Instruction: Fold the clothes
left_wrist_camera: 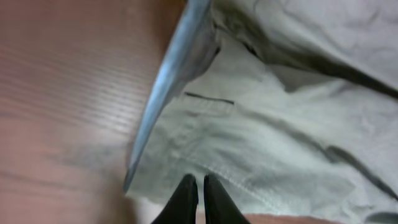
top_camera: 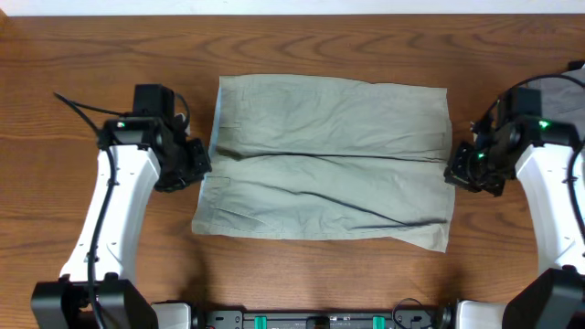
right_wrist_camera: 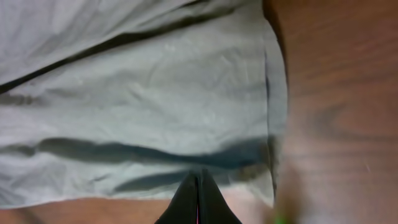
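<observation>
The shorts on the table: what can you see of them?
The shorts are pale sage-green, cotton-looking and lightly wrinkled. They lie spread flat on the wooden table, waistband to the picture's left, both legs pointing right with a dark fold between. A slit pocket shows near the waistband.

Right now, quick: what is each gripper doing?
Left gripper: closed in the air above the shorts' edge, grip unclear.
Right gripper: closed in the air above the shorts' edge, grip unclear.

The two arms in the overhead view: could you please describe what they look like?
Both the left arm and right arm have white shells, black joints and bases, looping black cables and a small green light near the wrist. The left tool and right tool end in slim black fingers.
</observation>
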Tool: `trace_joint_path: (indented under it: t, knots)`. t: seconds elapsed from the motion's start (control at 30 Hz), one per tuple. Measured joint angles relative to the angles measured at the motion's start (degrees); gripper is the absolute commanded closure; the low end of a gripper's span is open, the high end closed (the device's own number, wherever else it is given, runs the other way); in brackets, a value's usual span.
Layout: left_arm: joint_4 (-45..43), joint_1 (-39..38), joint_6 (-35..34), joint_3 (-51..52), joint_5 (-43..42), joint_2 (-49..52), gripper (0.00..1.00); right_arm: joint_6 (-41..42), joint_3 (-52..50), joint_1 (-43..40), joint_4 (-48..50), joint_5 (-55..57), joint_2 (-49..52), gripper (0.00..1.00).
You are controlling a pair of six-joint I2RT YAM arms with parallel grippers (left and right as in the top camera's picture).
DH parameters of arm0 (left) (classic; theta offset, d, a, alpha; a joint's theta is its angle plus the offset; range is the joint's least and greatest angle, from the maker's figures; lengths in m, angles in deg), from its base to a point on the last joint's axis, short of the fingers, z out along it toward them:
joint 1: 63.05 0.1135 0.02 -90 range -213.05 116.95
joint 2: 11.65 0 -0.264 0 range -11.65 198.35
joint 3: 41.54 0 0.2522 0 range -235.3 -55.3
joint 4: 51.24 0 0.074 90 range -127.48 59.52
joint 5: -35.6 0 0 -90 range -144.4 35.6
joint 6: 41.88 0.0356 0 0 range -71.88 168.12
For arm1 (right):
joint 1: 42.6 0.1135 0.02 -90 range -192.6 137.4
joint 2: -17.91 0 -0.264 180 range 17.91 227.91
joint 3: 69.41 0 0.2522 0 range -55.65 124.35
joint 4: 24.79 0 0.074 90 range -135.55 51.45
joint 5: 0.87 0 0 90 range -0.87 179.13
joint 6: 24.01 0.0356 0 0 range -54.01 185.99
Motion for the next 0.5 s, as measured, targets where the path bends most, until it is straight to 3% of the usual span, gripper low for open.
trace_joint_path:
  t: [0.2, 0.5]
  knots:
    - [-9.14, -0.26, -0.02, 8.70, -0.68, 0.09, 0.92, -0.79, -6.01, 2.69, 9.60, -0.09, 0.04, 0.99]
    - [-15.98, -0.26, -0.04, 17.31, -3.23, 0.09, 0.91, -2.32, -14.01, 4.90, 20.28, -0.15, 0.07, 0.99]
